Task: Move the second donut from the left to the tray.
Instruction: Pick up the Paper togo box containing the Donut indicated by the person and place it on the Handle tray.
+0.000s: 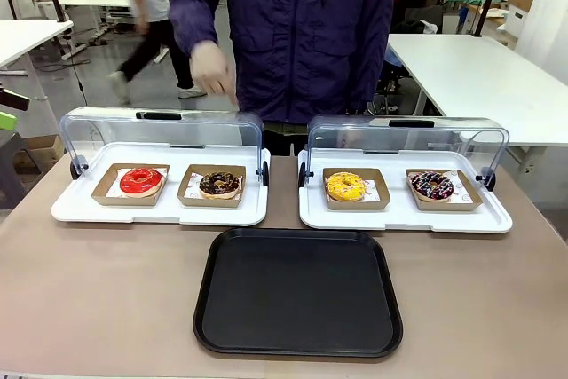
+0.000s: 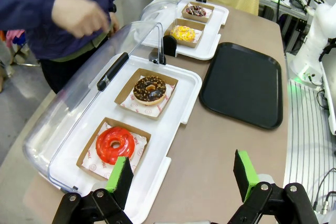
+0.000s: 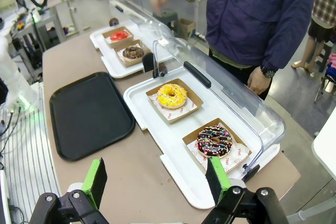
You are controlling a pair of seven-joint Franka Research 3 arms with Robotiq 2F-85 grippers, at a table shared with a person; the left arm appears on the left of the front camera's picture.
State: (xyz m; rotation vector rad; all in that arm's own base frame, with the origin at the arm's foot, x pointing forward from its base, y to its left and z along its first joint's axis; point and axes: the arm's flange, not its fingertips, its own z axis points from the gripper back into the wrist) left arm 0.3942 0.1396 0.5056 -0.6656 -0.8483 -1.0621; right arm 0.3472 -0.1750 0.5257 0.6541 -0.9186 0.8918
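We see the crumb donut (image 1: 219, 184) in its brown holder (image 1: 188, 195), in the right-hand place of the left white tray (image 1: 160, 213) on the far side of the tabletop (image 1: 106, 290). In the left wrist view it lies ahead of the left fingers (image 2: 122, 174) and well apart from them. Those fingers stand wide apart and hold nothing, above the near end of that white tray. The red donut (image 2: 114, 144) lies between them and the crumb donut, just past the left pad.

The right fingers (image 3: 216, 178) are also wide apart and empty, above the near end of the right white tray (image 1: 399, 217). From there the crumb donut shows far off, in the farther white tray.

The black tray (image 1: 297, 295) lies bare on the tabletop, on the robot's side of the two white trays and centred below the gap between them. Its far edge is near them without touching. The low front rim of the left white tray runs between the crumb donut and the black tray.

Both clear lids (image 1: 160, 130) are swung back toward the person, so the donuts lie uncovered. The person's hand (image 1: 213, 70) hangs above the left lid, over its right part. A yellow donut (image 1: 346, 186) and a sprinkled donut (image 1: 432, 185) sit in the right white tray.
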